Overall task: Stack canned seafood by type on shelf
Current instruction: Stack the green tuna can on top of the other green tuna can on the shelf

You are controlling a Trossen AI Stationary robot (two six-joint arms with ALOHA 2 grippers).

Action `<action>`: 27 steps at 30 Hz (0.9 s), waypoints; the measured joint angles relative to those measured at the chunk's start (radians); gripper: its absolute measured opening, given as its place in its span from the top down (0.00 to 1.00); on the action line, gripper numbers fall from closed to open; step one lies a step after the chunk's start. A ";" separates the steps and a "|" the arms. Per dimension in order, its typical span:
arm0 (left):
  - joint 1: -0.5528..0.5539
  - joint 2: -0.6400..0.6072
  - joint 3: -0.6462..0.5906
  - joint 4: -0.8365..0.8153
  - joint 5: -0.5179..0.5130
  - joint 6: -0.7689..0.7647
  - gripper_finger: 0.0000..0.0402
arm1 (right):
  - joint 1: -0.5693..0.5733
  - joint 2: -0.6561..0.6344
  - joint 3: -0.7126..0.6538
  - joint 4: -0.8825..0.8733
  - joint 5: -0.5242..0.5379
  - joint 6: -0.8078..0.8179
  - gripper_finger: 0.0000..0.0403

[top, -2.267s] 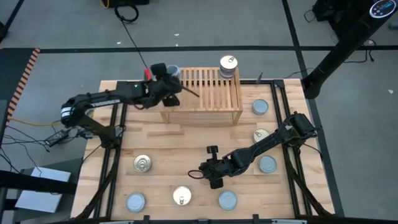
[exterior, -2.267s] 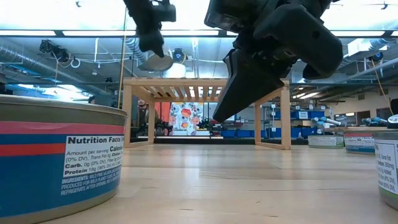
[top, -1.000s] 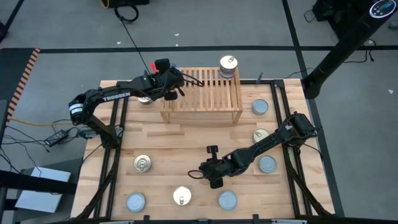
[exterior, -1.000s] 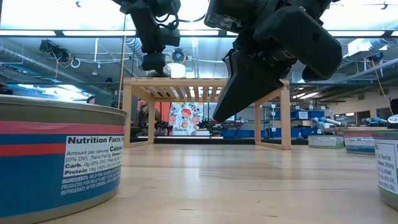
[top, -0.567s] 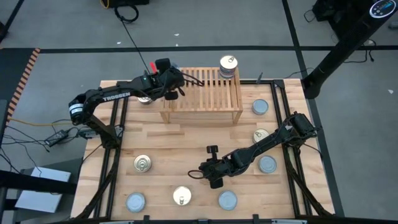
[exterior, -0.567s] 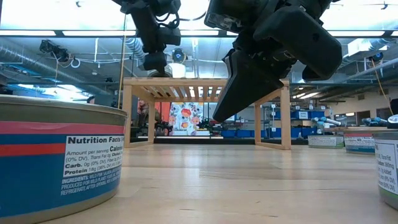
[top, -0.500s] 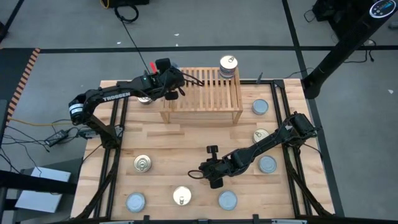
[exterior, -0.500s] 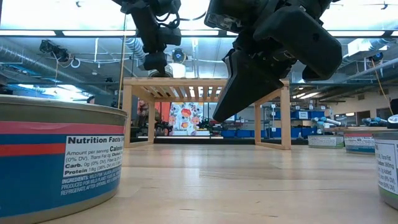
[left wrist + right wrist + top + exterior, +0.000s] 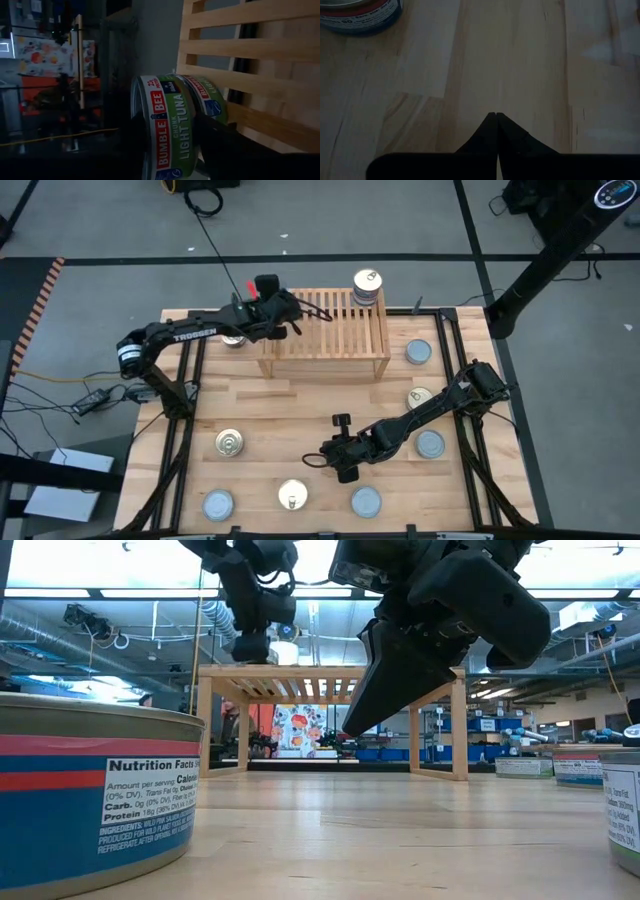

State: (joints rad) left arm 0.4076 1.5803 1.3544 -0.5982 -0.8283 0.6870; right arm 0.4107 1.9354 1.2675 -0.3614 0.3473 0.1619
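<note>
The shelf [image 9: 325,330] is a light wooden stand in the upper middle of the high view, on the big wooden table [image 9: 300,410]. The left gripper [image 9: 287,315] is up at the shelf's upper left corner, at the end of a dark arm that comes in from the left side of the picture. In the left wrist view a green tin [image 9: 167,127] that says light tuna sits between its two dark fingers [image 9: 215,142], with a second green tin [image 9: 205,97] right under it, touching it, on the wooden slats. I cannot tell if the fingers squeeze the tin or stand just off its sides. In the low view this gripper [image 9: 255,640] hangs right above the top left end of the shelf [image 9: 335,670]. A small stack of tins with a silvery-white lid [image 9: 367,285] on top stands at the shelf's upper right corner. The right gripper [image 9: 343,462] is low in the middle of the high view, over bare wood, with its fingers pressed tight together and nothing in them; the right wrist view shows the two tips [image 9: 496,131] meeting above the planks. More tins lie around the table: silvery-blue lids at the lower left [image 9: 218,504], lower middle [image 9: 366,501] and right side [image 9: 419,351], and golden lids at the left [image 9: 230,443] and bottom [image 9: 293,495].
</note>
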 joint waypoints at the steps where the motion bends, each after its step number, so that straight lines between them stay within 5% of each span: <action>1: 0.000 0.000 0.000 -0.004 0.003 0.002 0.55 | 0.000 0.000 0.000 0.000 0.000 0.000 0.98; 11: -0.008 0.001 -0.001 -0.020 -0.011 -0.010 0.37 | 0.000 0.000 0.000 -0.001 0.000 0.000 0.98; 27: 0.005 -0.001 -0.001 0.047 -0.030 0.041 0.37 | 0.000 0.000 0.000 -0.001 0.000 0.000 0.98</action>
State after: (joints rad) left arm 0.4122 1.5795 1.3537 -0.5509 -0.8580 0.7284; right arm 0.4106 1.9354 1.2675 -0.3622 0.3470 0.1619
